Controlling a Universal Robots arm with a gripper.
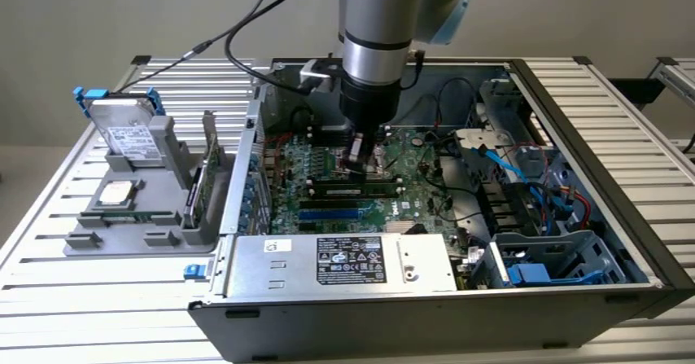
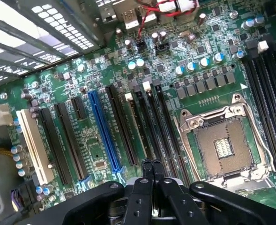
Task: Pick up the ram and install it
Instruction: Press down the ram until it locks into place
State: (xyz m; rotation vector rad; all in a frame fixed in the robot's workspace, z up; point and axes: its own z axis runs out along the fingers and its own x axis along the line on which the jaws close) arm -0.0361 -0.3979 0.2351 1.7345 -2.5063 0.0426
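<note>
Gripper [image 2: 152, 164]: fingers closed together, nothing between them, tips at one end of the ram [image 2: 137, 126]; contact could not be judged. Ram: stood on edge in a black slot on the motherboard [image 2: 95, 145], inside the open computer case [image 1: 608, 177], below the gripper [image 1: 364, 159] in the exterior view. Hazards: pressure at one end alone might have left the other end raised and the stick tilted. A slip sideways might have driven the tips into neighbouring slots or the bare processor socket [image 2: 220, 145].
</note>
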